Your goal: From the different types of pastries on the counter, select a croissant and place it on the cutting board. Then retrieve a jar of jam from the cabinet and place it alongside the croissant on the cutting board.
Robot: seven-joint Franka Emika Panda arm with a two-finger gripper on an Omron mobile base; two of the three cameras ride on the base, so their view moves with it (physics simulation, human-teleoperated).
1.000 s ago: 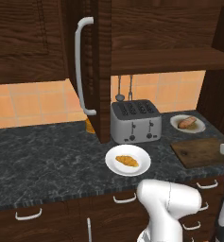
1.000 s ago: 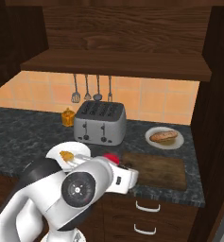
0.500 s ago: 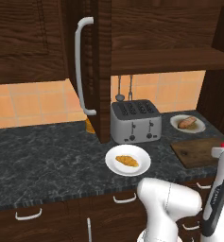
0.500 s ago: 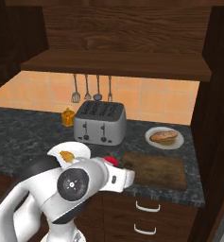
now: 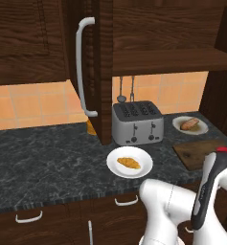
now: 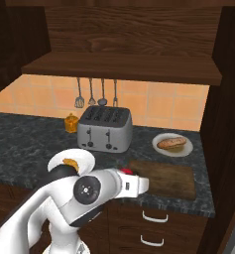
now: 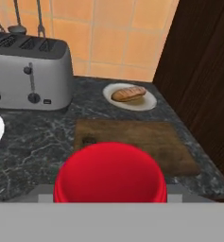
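The jar [image 7: 110, 172] is at the gripper [image 7: 110, 196], its red lid close against the hand camera, just short of the board's [image 6: 163, 177] near edge. The fingers are covered by the lid, so whether they are clenched on the jar cannot be told for certain (it appears carried). The croissant [image 5: 128, 163] lies on its plate [image 5: 116, 168], not on the board, so that first step looks undone.

Risks: releasing here may drop the jar on the counter [image 5: 43, 153] edge rather than the board; a short reach could catch the board's rim and tip the jar.

Against the picture half a second earlier, the arm has swung further right and forward, and the lid sits nearer the board; pastries and toaster [image 6: 105, 128] are unmoved
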